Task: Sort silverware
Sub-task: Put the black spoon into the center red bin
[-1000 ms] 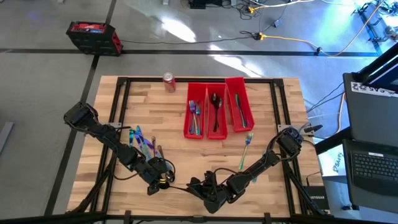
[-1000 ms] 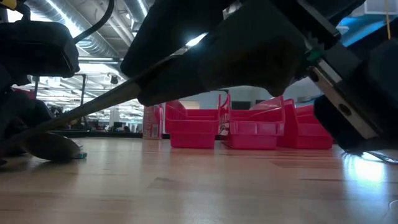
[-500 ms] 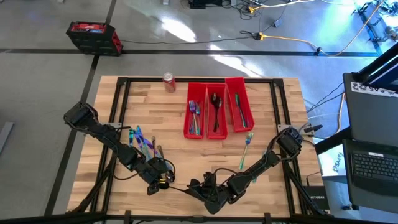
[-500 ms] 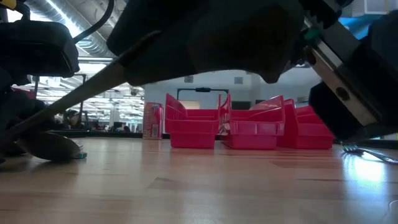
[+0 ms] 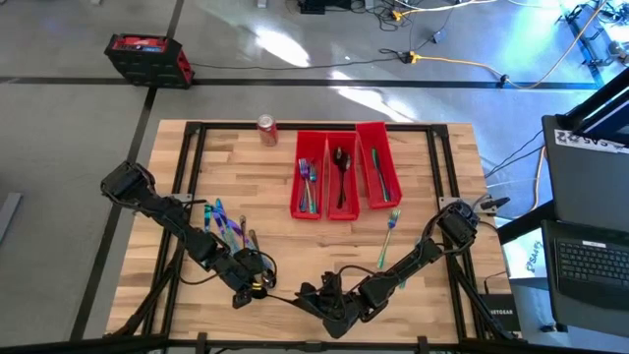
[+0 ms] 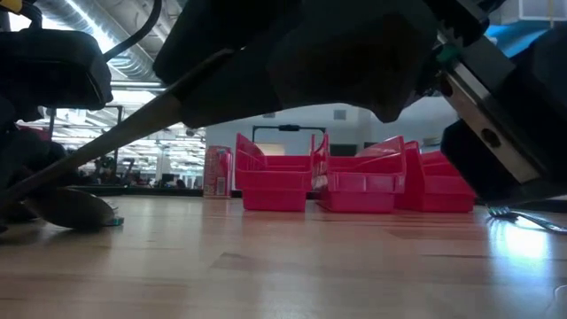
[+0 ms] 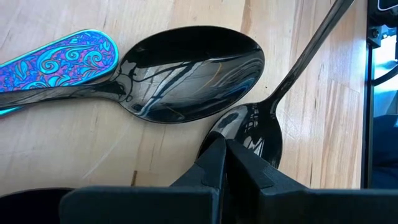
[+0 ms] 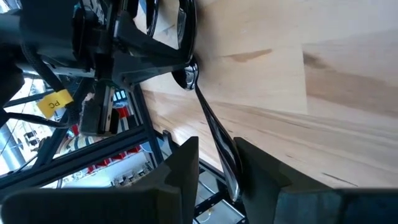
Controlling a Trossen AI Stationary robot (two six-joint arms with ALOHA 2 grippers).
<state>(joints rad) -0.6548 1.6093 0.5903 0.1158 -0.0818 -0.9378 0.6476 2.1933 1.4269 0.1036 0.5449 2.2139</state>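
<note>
**Spoon spanned between two grippers, front edge of bench**

Left gripper (image 7: 225, 163): pressed together on the bowl rim of a dark spoon (image 7: 292, 74), low at the front of the bench (image 5: 285, 246). Handle running straight away from those fingertips toward the other arm.

Right gripper (image 8: 214, 171): part-closed, around the handle end of that same spoon (image 8: 208, 127), not yet pinching it. Long axis therefore lying gripper to gripper, roughly along the bench's front edge.

Just beside the left gripper: second dark spoon (image 7: 186, 74), bowl up, loose; patterned teal-blue handle (image 7: 59, 59) overlapping its neck.

Farther out: loose pile of silverware (image 5: 228, 228) on the left half; single fork (image 5: 390, 228) on the right half, near the right arm.

Far side: three red bins (image 5: 344, 177), middle bin holding dark spoons (image 5: 340, 167). Judged: right arm nearer the bins, better placed to carry.
</note>
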